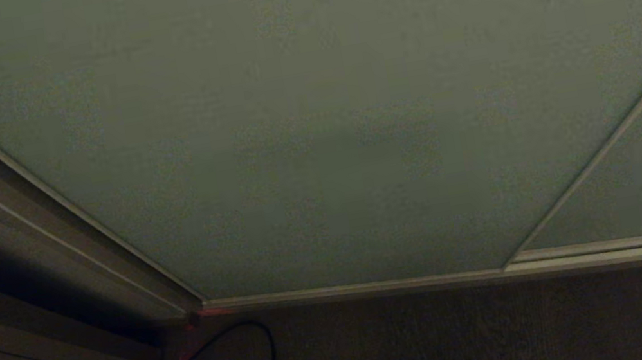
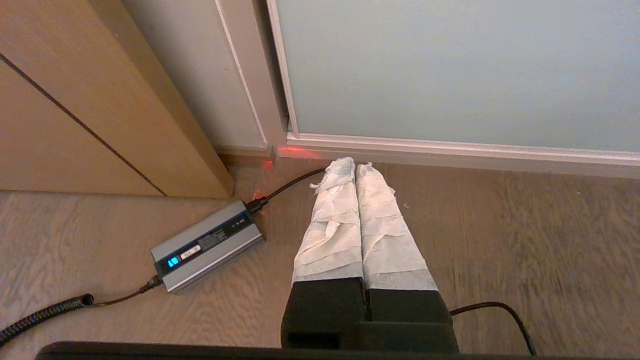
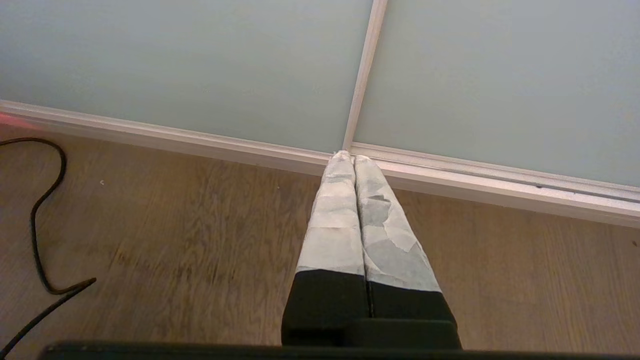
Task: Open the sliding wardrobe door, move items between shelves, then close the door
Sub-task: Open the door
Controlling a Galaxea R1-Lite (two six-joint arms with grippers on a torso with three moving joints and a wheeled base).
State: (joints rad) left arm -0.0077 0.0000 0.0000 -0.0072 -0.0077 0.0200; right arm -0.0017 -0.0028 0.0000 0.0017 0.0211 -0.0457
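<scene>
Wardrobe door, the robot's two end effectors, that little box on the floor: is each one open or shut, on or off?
sliding wardrobe door: shut, its edge meets the side frame.
left end effector: shut, holding nothing, above the floor.
right end effector: shut, holding nothing.
power box: lying on the floor, cables plugged in at both ends, blue light on.
</scene>
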